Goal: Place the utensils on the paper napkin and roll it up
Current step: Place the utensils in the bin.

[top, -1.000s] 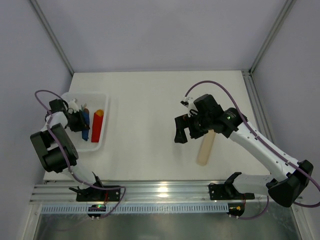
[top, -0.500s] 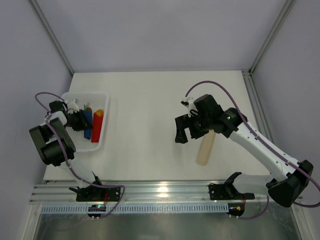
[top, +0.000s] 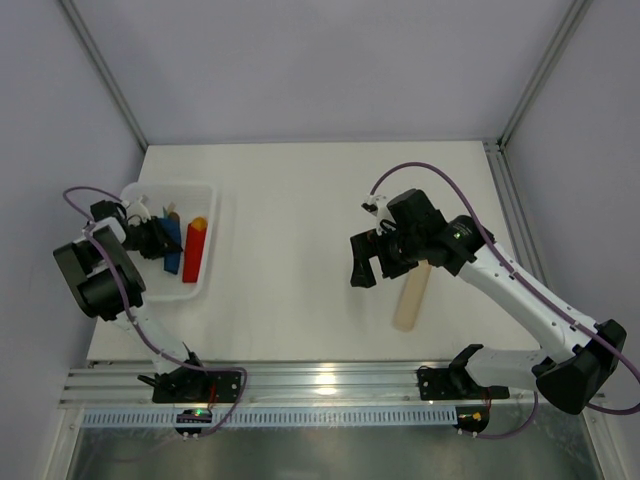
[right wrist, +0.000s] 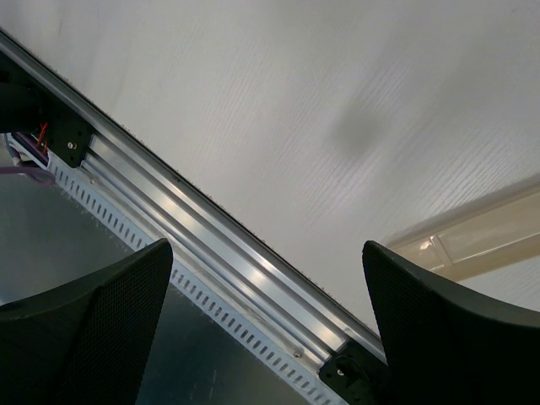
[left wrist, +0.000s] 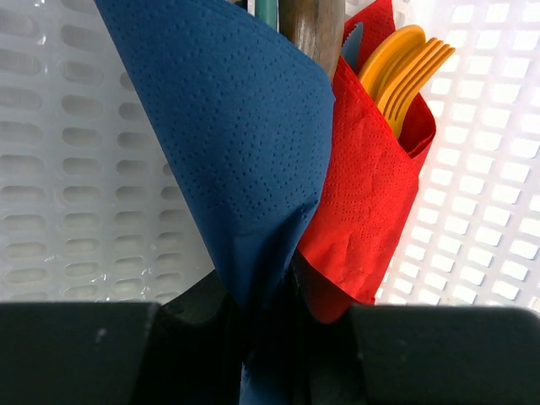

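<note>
The left arm [top: 100, 285] was folded tightly at the left edge of the table [top: 300, 200], with its wrist turned to the right, into the white basket [top: 190, 188] that stood at the left side of the table. The left gripper [top: 157, 240] was clamped around the middle of the paper napkin [left wrist: 236, 152], a dark blue roll lying inside the basket. In the left wrist view the blue paper narrowed into the small gap between the two black fingers [left wrist: 76, 354]. The utensils [left wrist: 310, 24] stuck out of the open end of this roll, but only a brown handle, a teal one and a pale piece showed. The top edge cut them off, so I cannot tell how many there were. Against the right side of the blue roll lay a red napkin roll [left wrist: 363, 194] with orange cutlery [left wrist: 403, 72] in it. The right arm [top: 520, 290] reached from the near right toward the middle of the table. The right gripper [top: 360, 262] hung above the bare surface, its jaws wide apart and nothing between them. A pale beige bar [top: 408, 300] lay just to its right, its far end hidden under the wrist.
</note>
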Tool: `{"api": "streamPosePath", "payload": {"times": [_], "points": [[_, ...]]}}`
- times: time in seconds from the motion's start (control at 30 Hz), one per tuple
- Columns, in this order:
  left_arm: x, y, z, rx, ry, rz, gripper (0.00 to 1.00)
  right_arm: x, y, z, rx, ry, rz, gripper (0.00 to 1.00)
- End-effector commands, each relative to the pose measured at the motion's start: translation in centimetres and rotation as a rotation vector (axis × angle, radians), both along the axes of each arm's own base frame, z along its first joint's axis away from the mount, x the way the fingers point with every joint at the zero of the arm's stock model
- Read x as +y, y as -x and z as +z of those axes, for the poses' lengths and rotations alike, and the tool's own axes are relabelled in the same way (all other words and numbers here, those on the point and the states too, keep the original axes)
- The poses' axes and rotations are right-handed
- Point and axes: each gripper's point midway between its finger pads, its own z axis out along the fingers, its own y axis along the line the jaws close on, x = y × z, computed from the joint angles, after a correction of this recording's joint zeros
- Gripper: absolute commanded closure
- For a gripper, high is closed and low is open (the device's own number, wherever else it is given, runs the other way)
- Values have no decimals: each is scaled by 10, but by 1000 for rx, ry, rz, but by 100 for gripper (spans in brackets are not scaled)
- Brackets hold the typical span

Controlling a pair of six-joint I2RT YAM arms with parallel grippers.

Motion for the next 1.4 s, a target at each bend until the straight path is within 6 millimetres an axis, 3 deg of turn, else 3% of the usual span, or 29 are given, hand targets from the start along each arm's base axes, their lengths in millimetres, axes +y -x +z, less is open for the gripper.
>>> {"api": "streamPosePath", "payload": {"times": [0.0, 0.3, 0.53, 0.77, 1.03, 1.37], "points": [[0, -6, 2, 1, 67, 2, 100, 2, -6, 13, -32, -15, 0, 4], [-8, -7, 2, 15, 158, -27, 98, 3, -6, 14, -33, -19, 3, 3], [-5, 4, -9, 59, 117, -8, 95, 3, -4, 13, -29, -23, 4, 3], [2, 2, 12, -14, 31, 16, 95, 4, -4, 14, -28, -31, 8, 4], [-1, 5, 20, -32, 28, 14, 94, 3, -4, 15, -35, -33, 6, 4], [-4, 7, 47, -89, 5, 19, 100, 4, -3, 16, -36, -40, 9, 4]]}}
